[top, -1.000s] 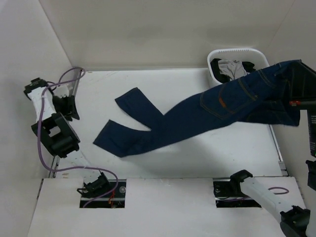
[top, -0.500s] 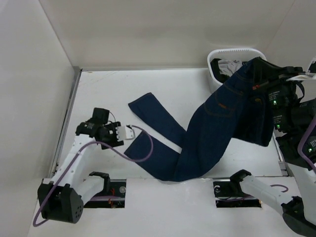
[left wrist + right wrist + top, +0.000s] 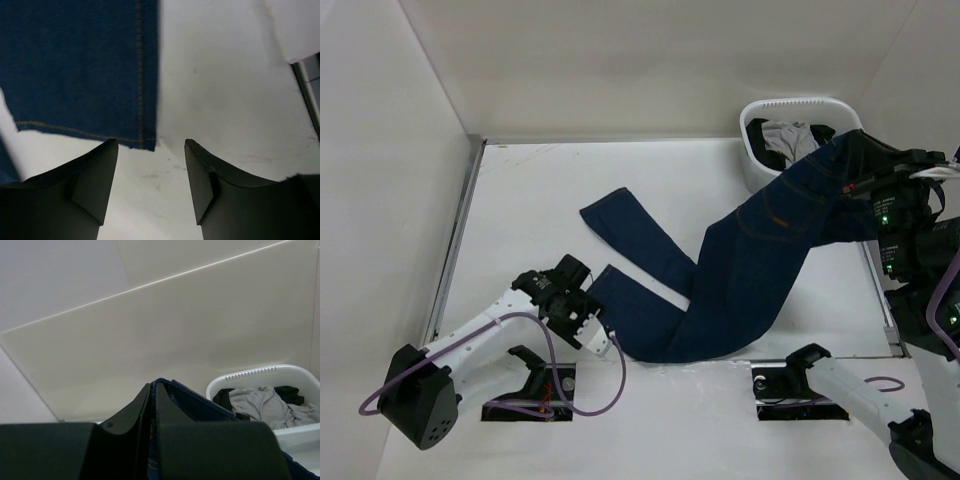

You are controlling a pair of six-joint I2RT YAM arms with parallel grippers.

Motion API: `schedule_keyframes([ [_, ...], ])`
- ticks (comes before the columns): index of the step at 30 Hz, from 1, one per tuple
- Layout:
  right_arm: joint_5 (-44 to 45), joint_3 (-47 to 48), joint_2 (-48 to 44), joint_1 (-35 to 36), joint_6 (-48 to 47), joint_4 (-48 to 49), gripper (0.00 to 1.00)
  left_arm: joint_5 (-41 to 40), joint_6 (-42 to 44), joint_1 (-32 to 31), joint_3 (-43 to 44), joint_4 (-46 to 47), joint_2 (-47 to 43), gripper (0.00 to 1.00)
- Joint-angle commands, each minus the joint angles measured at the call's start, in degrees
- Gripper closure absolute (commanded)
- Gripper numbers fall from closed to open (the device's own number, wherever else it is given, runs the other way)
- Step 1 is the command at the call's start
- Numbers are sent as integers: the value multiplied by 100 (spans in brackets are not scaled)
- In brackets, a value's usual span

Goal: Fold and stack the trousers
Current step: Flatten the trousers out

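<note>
Top external shows the right gripper [image 3: 855,178] clenched on the waist of the trousers [image 3: 740,270], holding it raised beside the basket [image 3: 790,103] so the 2 legs trail flat over the table [image 3: 520,200], while the left gripper [image 3: 150,147], fingers spread and empty, sits at a leg hem, probably to grab it.

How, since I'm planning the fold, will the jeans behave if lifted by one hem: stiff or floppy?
Probably floppy: pinched by the right gripper, the jeans sag from there to the table and lie flat. Likely heavyish cloth, since it hangs in broad folds. The open left gripper would probably lift just the hem, the rest trailing.
</note>
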Motion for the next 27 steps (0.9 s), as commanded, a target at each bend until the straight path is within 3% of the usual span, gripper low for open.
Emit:
schedule_keyframes([
  [1,83,-46,-117,-30,4,261,97,-106,524,-177,-152,-59,90,45],
  [6,92,-283,-258,-30,65,313,97,-202,261,-326,-442,1119,433,43],
  [11,127,-354,-381,-127,83,313,97,-553,-108,-511,-837,1918,889,48],
  [14,109,-363,-434,-144,74,322,97,-704,-485,-494,-690,1991,1399,65],
  [17,109,-389,-460,-144,65,305,97,-756,-1161,-459,-347,1859,1804,94],
  [18,118,-407,-460,-144,65,296,97,-756,-1372,-406,-207,1719,1857,100],
  [22,109,-512,-495,-162,74,357,97,-240,-2137,128,846,-43,1630,100],
  [27,101,-653,-566,-223,21,445,97,1139,-2289,991,3103,-3732,1417,100],
])
